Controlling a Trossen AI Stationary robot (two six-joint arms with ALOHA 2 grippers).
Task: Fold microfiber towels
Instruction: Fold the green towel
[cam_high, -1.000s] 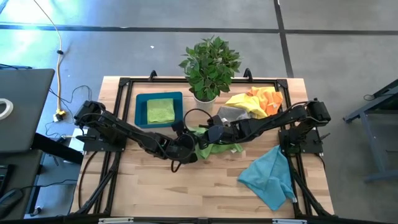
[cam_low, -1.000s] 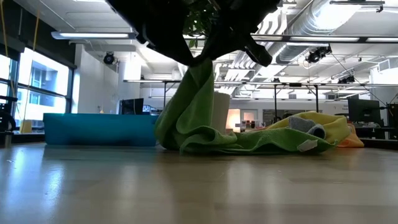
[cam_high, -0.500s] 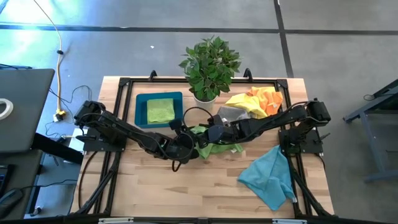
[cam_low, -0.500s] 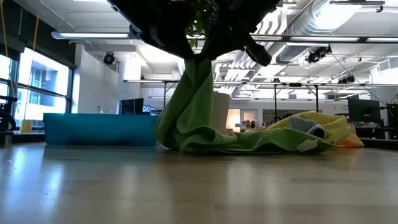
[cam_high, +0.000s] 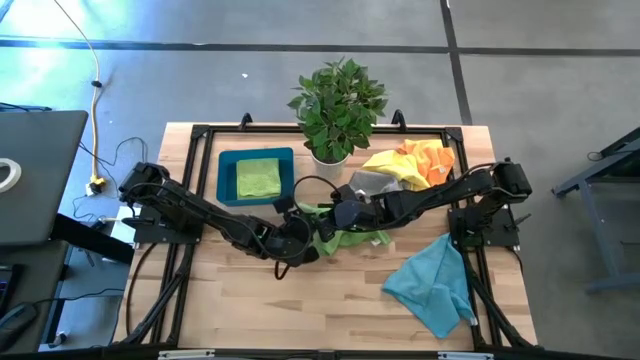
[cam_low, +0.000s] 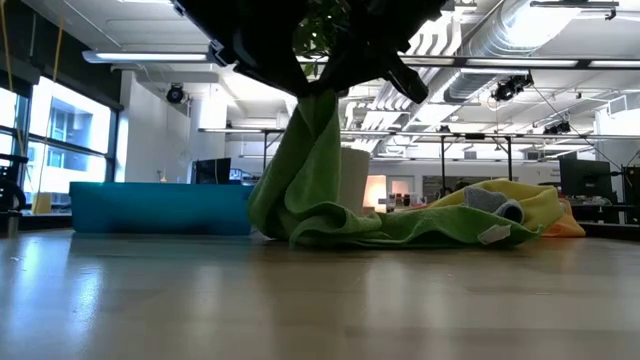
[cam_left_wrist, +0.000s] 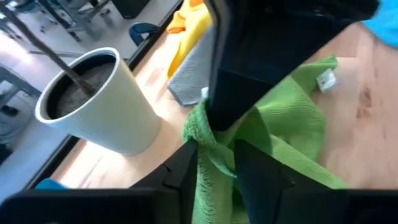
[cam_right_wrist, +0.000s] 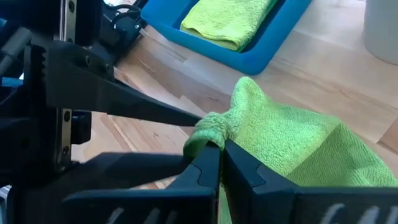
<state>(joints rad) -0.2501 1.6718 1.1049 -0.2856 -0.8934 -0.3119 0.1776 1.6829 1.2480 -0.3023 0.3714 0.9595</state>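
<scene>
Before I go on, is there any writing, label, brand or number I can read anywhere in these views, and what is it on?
No readable text in any view.
Small white sewn tag on the lime green microfiber towel: too small to read.
Same tag in the low view: blurred, nothing legible.

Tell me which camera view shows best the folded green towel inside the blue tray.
The high view: the folded green towel lies fully visible in the blue tray. The right wrist view shows part of it; in the low view the tray wall hides it; the left wrist view misses it.
</scene>
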